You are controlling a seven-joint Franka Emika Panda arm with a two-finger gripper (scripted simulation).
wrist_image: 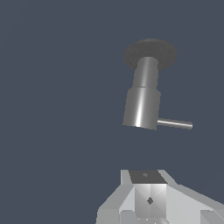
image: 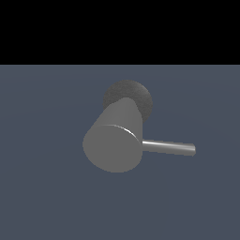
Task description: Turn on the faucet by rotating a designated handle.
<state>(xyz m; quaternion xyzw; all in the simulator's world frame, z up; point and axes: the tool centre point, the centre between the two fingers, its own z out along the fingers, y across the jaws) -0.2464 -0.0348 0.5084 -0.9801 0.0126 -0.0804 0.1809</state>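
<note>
Across a flat blue-grey floor (image: 42, 197) the faucet (image: 115, 140) is standing alone, a thick smooth grey cylinder rising from a darker round base (image: 136, 93). Seen from the exterior view, the cylinder is pointing toward the camera, so its flat round end is filling much of the middle of the picture and is covering the lower part of the base behind it. The handle (image: 168, 147), a thin straight metal rod, is sticking out of the cylinder's side toward the exterior view's right, lying roughly level, with a bright highlight running along it. A black band is filling the top of that view above the floor.

No part of the robot is showing in the exterior view. The wrist view is showing the faucet (wrist_image: 142, 103) from the side: a narrower neck is joining the base (wrist_image: 151, 52) to a wider lower section, and the handle (wrist_image: 175, 124) is projecting from near the wider section's end. At the edge of that picture the claw (wrist_image: 151, 205) is appearing only as pale, angular housing, cut off by the frame. Its fingertips are out of sight, so I cannot tell how wide it is standing. It is well apart from the faucet and touching nothing.
</note>
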